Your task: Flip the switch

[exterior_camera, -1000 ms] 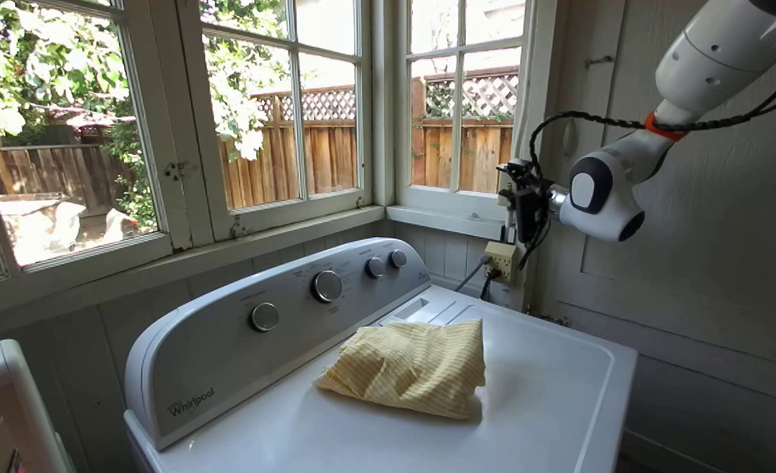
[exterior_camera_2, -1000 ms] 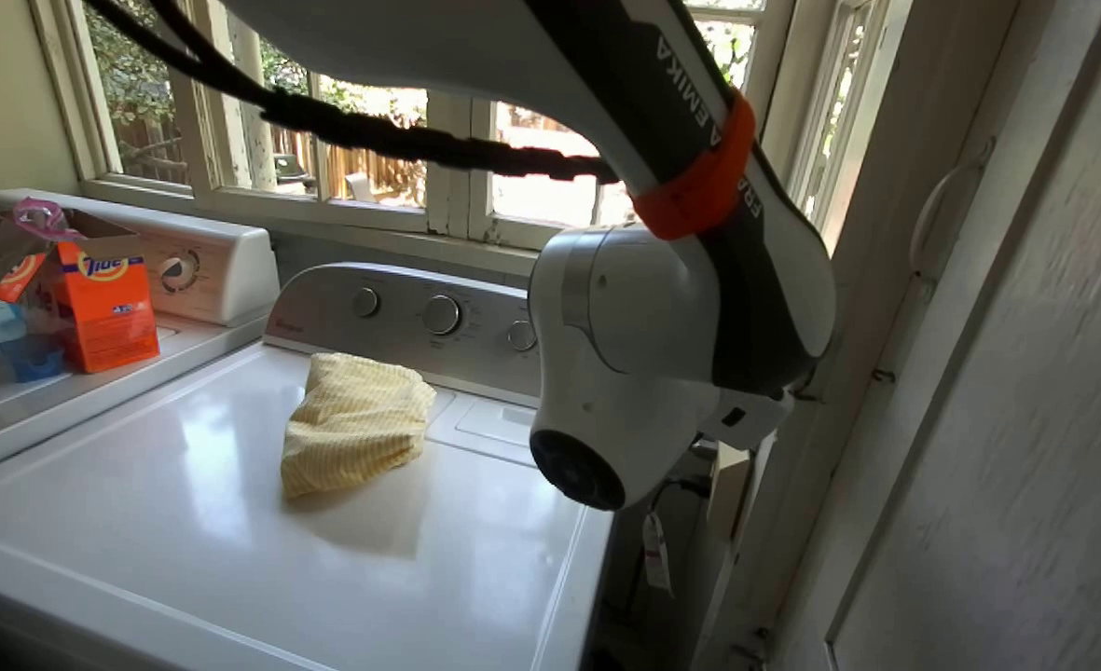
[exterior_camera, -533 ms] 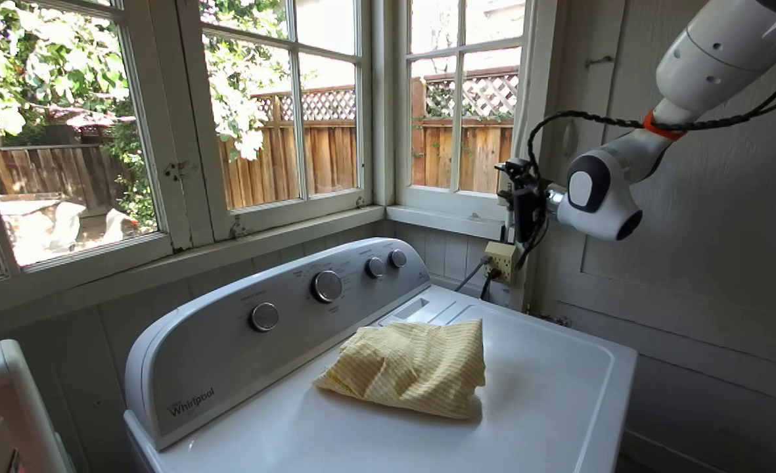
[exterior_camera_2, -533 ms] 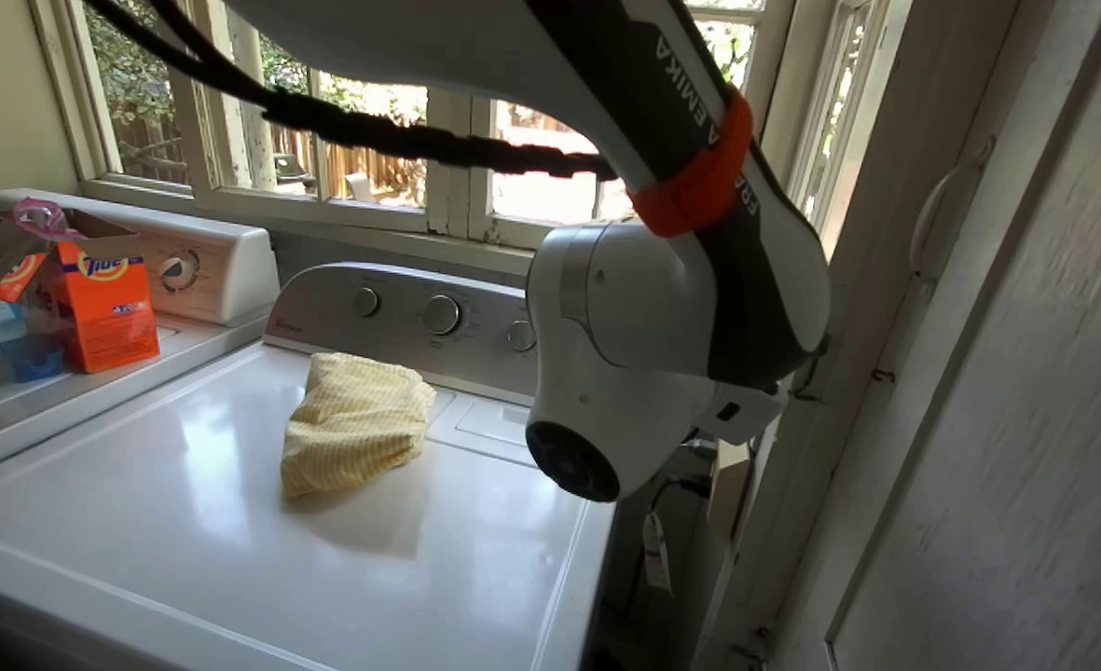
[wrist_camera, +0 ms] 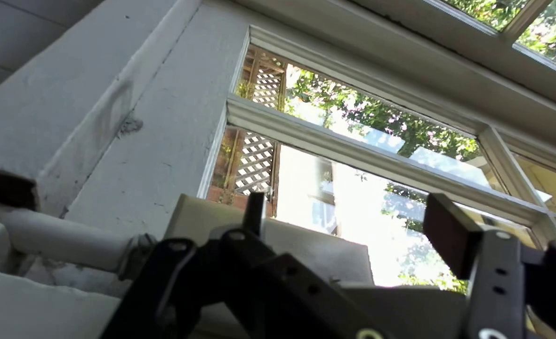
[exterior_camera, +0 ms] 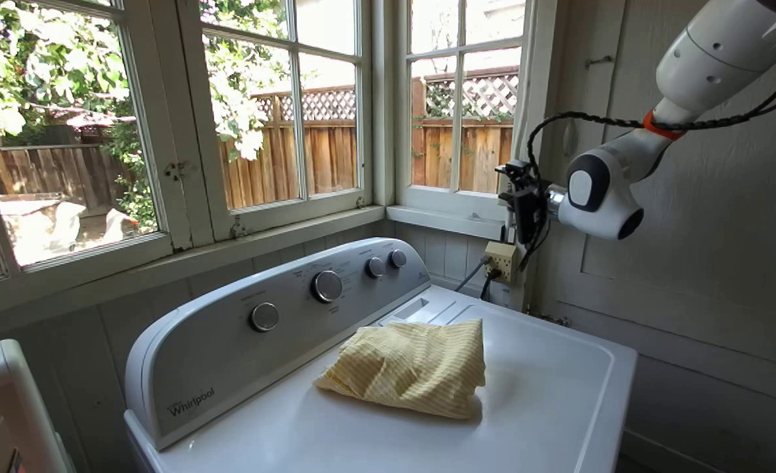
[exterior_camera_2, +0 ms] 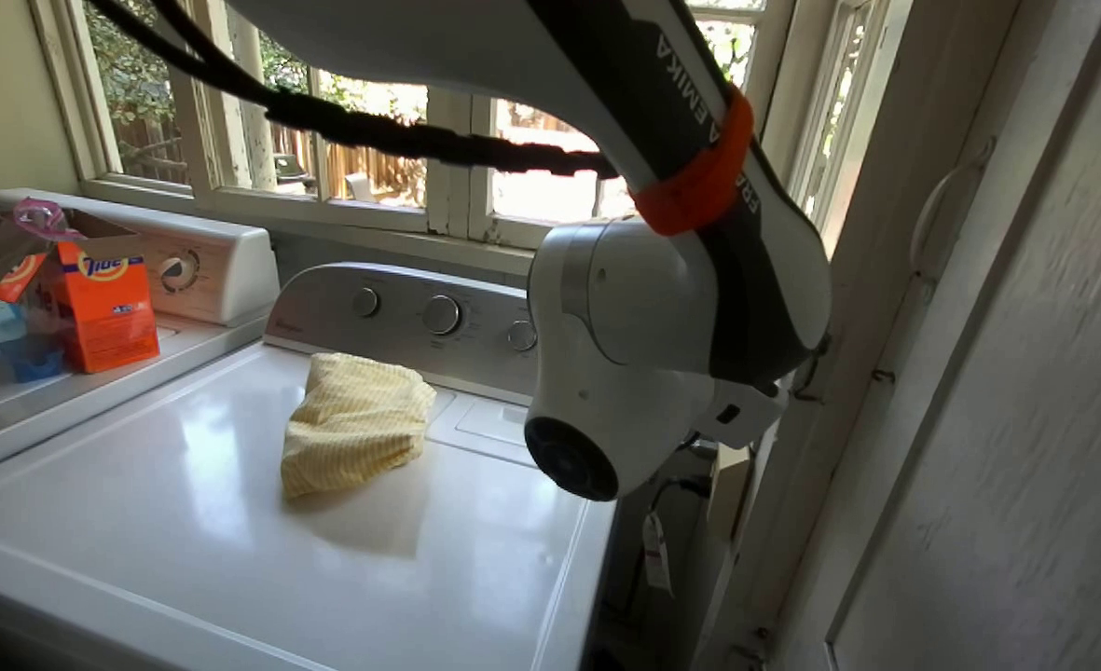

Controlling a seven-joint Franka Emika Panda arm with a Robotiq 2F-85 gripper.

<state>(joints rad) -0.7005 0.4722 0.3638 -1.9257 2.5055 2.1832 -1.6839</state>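
Observation:
The switch (wrist_camera: pixel 306 242) shows in the wrist view as an off-white box edge against the bright window. The near finger covers part of it. A tiny dark spot is on its lower part; I cannot tell whether that is the lever or how it is set. My gripper (wrist_camera: pixel 353 228) is open with nothing held; the switch box lies behind and between its fingers, and I cannot tell whether they touch. In an exterior view my gripper (exterior_camera: pixel 502 182) is at the wall beside the window, covering most of the switch. In the remaining exterior view the arm hides both.
The yellowish outlet (exterior_camera: pixel 501 261) with cords is just below my gripper. The window frame (wrist_camera: pixel 193 89) and a white pipe (wrist_camera: pixel 70 240) are close by. The washer (exterior_camera: pixel 558 381) holds a folded yellow cloth (exterior_camera: pixel 414 368). A door (exterior_camera_2: pixel 1007 419) stands beside the arm.
The hand has stayed almost in place since one second ago. It has hardly moved in the last half second.

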